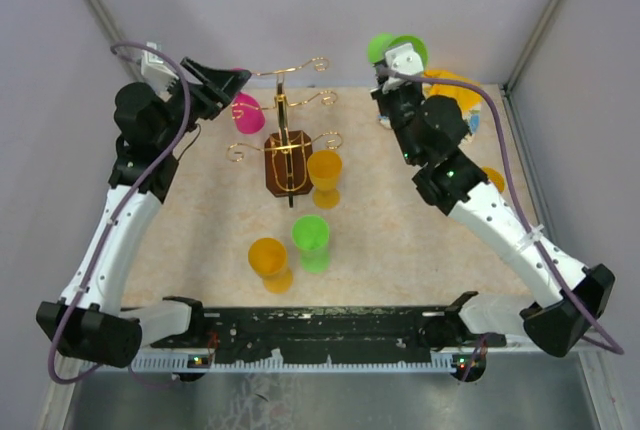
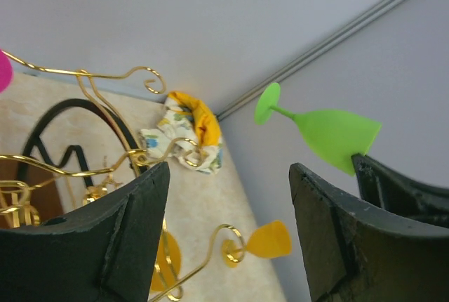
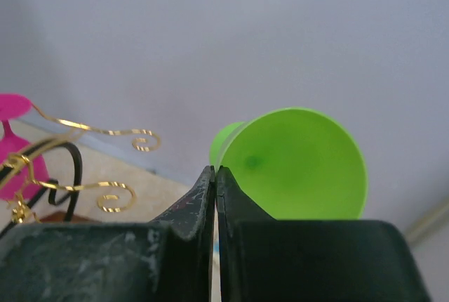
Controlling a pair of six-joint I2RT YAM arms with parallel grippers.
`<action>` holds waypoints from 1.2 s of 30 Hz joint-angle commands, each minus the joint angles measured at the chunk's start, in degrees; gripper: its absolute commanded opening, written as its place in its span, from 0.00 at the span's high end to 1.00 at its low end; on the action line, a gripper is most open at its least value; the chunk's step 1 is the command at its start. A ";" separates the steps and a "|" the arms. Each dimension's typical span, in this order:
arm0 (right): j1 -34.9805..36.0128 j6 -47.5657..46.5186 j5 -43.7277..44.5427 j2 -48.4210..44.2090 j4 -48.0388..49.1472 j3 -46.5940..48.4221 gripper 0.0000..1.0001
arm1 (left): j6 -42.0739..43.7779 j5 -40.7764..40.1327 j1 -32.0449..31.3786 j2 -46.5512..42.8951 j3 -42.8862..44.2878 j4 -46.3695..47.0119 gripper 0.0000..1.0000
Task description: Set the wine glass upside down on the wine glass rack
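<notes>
My right gripper (image 1: 393, 70) is shut on the rim of a green wine glass (image 1: 381, 46), held in the air at the back right, stem pointing toward the rack. The right wrist view shows its fingertips (image 3: 210, 179) pinching the bowl wall of this glass (image 3: 302, 165). The gold wire rack (image 1: 283, 110) stands on a brown base (image 1: 288, 165) at the back centre. A pink glass (image 1: 247, 112) hangs upside down on its left arm. My left gripper (image 1: 228, 88) is open and empty beside the pink glass. Its wrist view shows the rack wires (image 2: 105, 74) and the green glass (image 2: 333, 133).
An orange glass (image 1: 325, 176) stands by the rack base. A green glass (image 1: 312, 240) and an orange glass (image 1: 270, 260) stand nearer the front. A yellow patterned cloth (image 1: 455, 90) lies back right. Another orange glass (image 2: 270, 239) stands near the right wall.
</notes>
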 commanded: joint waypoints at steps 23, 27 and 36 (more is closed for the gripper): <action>29.23 -19.22 -5.28 10.88 57.26 -14.28 1.00 | -42.06 -4.00 -0.30 -5.64 -9.94 13.17 0.48; 30.26 -20.48 -5.98 13.96 58.34 -12.90 1.00 | -46.07 -1.51 -0.31 -5.38 -11.47 15.51 0.55; 31.86 -21.73 -7.20 15.95 59.80 -11.87 1.00 | -46.90 -2.63 -0.31 -6.83 -12.72 14.08 0.59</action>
